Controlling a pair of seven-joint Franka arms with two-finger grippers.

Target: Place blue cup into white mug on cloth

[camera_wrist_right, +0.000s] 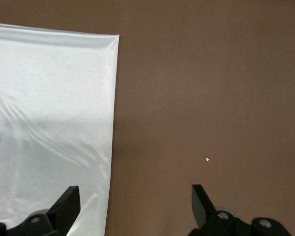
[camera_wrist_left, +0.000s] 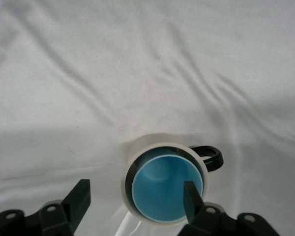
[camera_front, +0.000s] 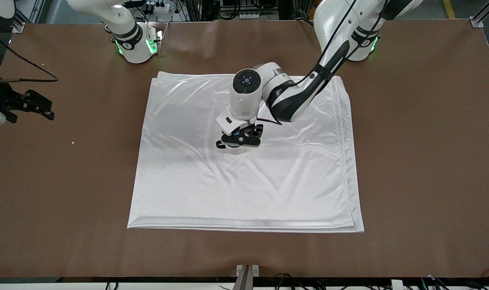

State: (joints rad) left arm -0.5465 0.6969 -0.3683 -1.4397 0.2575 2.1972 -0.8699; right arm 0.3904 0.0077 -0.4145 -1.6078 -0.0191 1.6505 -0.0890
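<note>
The blue cup [camera_wrist_left: 167,189] sits upright inside the white mug [camera_wrist_left: 127,183], whose black handle [camera_wrist_left: 212,157] sticks out to one side. The mug [camera_front: 235,150] stands on the white cloth [camera_front: 244,189] near its middle. My left gripper [camera_front: 239,141] hovers just above the mug; in the left wrist view it [camera_wrist_left: 136,191] is open, with one finger [camera_wrist_left: 191,196] over the cup's rim and the other over bare cloth beside the mug. My right gripper [camera_front: 50,109] is open and empty, waiting over the bare table at the right arm's end.
The cloth's edge [camera_wrist_right: 110,98] and brown tabletop [camera_wrist_right: 211,98] show in the right wrist view. A small white speck [camera_front: 72,142] lies on the table between the right gripper and the cloth. A metal bracket [camera_front: 247,270] sits at the table's near edge.
</note>
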